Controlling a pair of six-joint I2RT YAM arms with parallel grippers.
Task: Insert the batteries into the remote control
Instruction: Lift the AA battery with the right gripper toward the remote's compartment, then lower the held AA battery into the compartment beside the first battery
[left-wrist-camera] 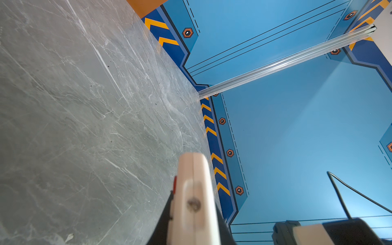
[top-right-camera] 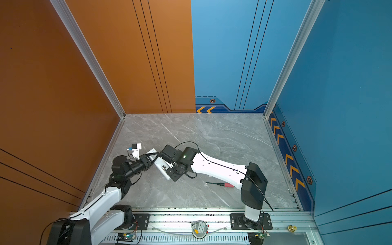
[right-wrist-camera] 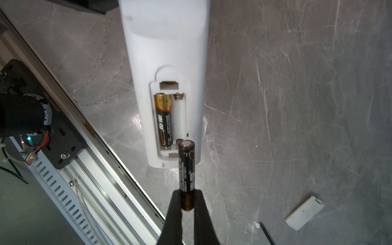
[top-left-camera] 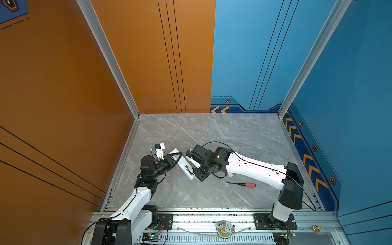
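Note:
The white remote control [right-wrist-camera: 167, 53] is turned back side out, its battery compartment uncovered. One battery [right-wrist-camera: 163, 121], black with a gold end, lies in one slot; the slot beside it [right-wrist-camera: 179, 118] is bare. My right gripper [right-wrist-camera: 187, 197] is shut on the gold end of a second battery [right-wrist-camera: 186, 167]. That battery's free end sits over the near end of the bare slot; I cannot tell whether it touches. My left gripper [top-left-camera: 175, 158] is shut on the remote's far end, seen edge-on in the left wrist view [left-wrist-camera: 194, 201]. In both top views the remote [top-right-camera: 160, 166] is slanted between the two wrists.
A red-handled screwdriver [top-left-camera: 241, 185] lies on the grey marble table right of the remote, under the right arm. A small white cover [right-wrist-camera: 304, 212] lies near the screwdriver's tip [right-wrist-camera: 267, 233]. An aluminium rail [right-wrist-camera: 95, 159] runs along the table's front edge. Walls enclose the other sides.

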